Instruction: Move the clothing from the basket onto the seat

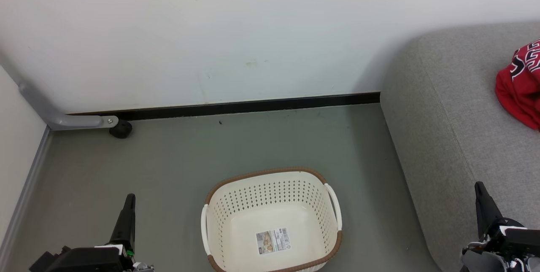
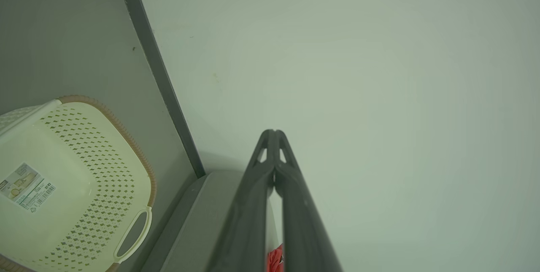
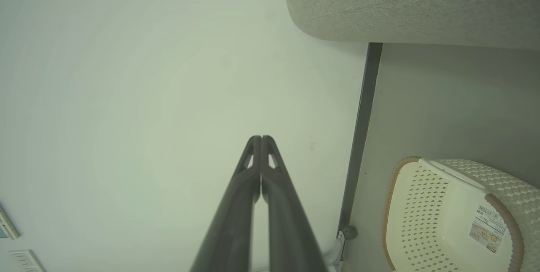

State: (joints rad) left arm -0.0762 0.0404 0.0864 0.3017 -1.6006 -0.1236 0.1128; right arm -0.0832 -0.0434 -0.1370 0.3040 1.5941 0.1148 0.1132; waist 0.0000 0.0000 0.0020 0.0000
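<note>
The basket [image 1: 270, 194] stands on the floor [image 1: 181, 166] between the two arms and holds no clothing: its bottom is bare except for a printed label [image 1: 273, 241]. The clothing [image 1: 521, 90] lies in a crumpled heap on the seat [image 1: 447, 111], well apart from the basket, and is cut off by the right edge of the head view. On this evidence the transfer is judged not yet done. How much of the clothing is there cannot be confirmed, as the heap runs out of frame. The left gripper [image 1: 128, 204] hangs low at the basket's left with its two dark fingers pressed together at the tips and nothing between them. In the left wrist view a sliver of red shows through the gap lower down, and it cannot be said what it belongs to. The right gripper [image 1: 481, 194] hangs over the front part of the seat, its fingers likewise together and empty. As to materials, the basket is smooth cream plastic, a rounded rectangle with perforated walls, a brown woven-look rim [image 1: 265, 172] and white loop handles [image 1: 334, 204]. The seat is coarse light-grey fabric with a rounded corner. The clothing is soft bright red cloth with black and white lettering. The wall [image 1: 211, 31] is plain and pale above a black skirting strip [image 1: 253, 105].
</note>
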